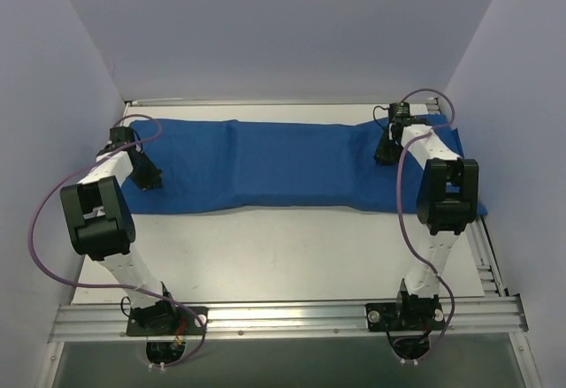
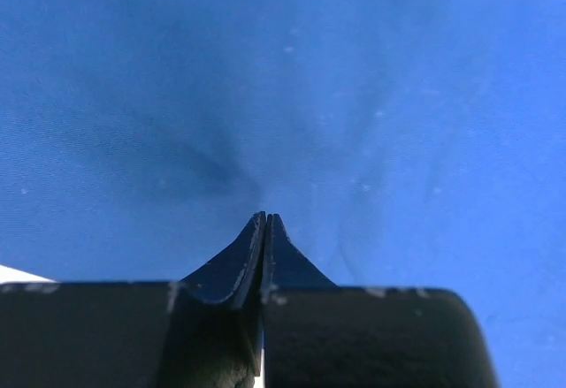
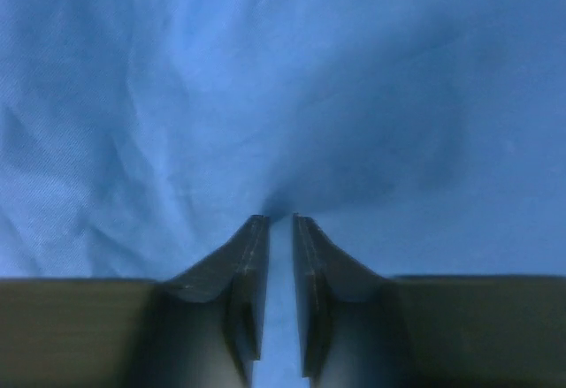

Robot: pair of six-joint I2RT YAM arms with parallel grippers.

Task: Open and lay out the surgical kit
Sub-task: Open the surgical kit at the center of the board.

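Blue cloth wrap [image 1: 265,167] lies across worktop [image 1: 265,247]. Left claw [image 2: 266,216] pressed together, empty, over it; right claw [image 3: 281,218] barely parted, holding nothing.

Your left arm [image 1: 133,269] and right arm [image 1: 435,251] are a matched pair. Each has white tubular links joined by boxy black joint housings [image 1: 97,220] and is mounted on a black base [image 1: 157,317]. A thin purple cable [image 1: 37,238] runs in loose loops along the outside of each arm, from base to wrist. Close up, your left pincer [image 2: 265,220] has two matte black fingers [image 2: 234,269]. They flare out of a broad, flat black body and taper to thin curved tips, and small pale scuffs mark the body's top edge. Your right pincer [image 3: 281,220] has the same black, tapered shape.
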